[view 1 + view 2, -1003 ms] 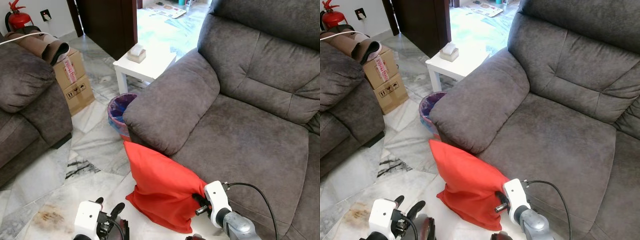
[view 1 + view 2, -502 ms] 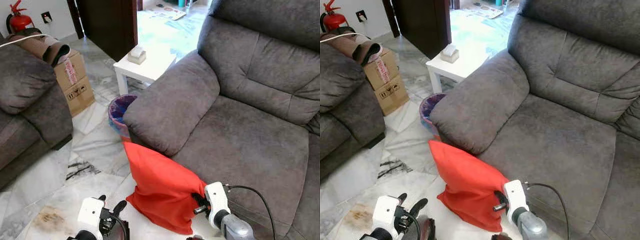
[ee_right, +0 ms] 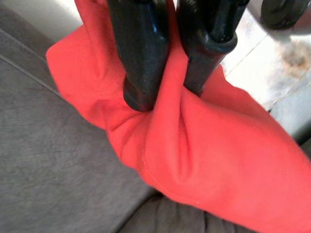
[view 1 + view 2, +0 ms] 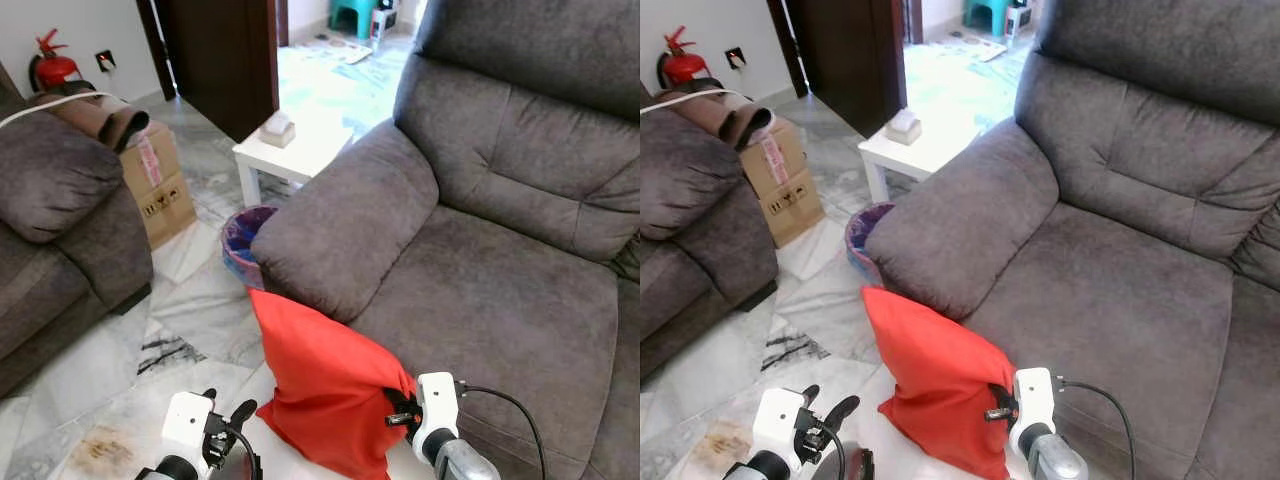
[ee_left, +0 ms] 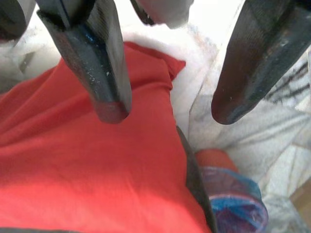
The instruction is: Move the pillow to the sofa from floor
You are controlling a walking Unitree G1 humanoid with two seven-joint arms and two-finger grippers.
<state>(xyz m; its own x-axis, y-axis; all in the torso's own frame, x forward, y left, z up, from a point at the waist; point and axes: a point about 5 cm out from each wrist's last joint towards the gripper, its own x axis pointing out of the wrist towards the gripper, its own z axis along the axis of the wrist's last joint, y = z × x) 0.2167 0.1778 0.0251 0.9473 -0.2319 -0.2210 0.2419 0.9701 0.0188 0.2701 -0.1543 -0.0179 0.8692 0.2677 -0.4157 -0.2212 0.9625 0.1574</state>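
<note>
Down at the sofa's front edge, the right gripper [image 3: 167, 92] has its two black fingers pinched tight on a fold of the bright red fabric pillow [image 4: 325, 385], cloth bunched between them, and it has kept that hold through the last second. Beside it the left gripper [image 5: 167, 109] hangs with its fingers spread wide, holding nothing, aimed at the pillow's other side; it has crept a little nearer the cloth. That pillow leans upright against the front of the grey suede sofa [image 4: 500, 280], under the padded armrest [image 4: 345, 225], its lower end on or just above the pale marble floor [image 4: 190, 310], hard to tell which. Its place against the sofa looks much as it did a second ago; the view has tipped up to take in more of the room, so that's the camera, not the pillow. So the grasp is made, the lift barely begun, and the seat cushion waits just above and right. Further out: a purple-lined waste bin [image 4: 245, 235], a white side table [image 4: 300, 155], a cardboard box [image 4: 160, 185]
</note>
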